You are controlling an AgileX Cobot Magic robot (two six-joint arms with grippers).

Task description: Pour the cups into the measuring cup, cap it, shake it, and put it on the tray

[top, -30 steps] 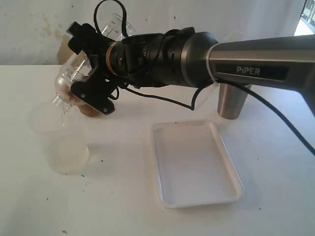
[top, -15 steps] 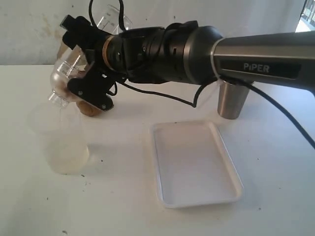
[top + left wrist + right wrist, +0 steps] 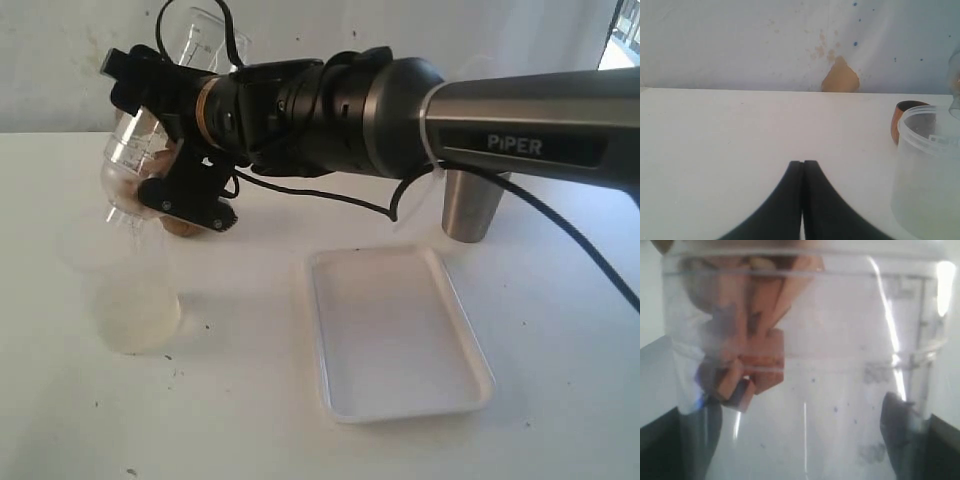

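With jaws spread wide around the measuring cup, cap on, the right end effector holds it tipped in mid-air, so pouring and capping look done, shaking seems in hand, and the tray, lower down and well apart, waits.

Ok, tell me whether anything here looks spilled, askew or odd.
The tall clear plastic cylinder hangs tilted in the right arm's fingers, its clear dome cap pointing down toward the frosted translucent plastic cup. Small dark specks dot the white table near that cup, like spilled crumbs. Nothing else stands out.
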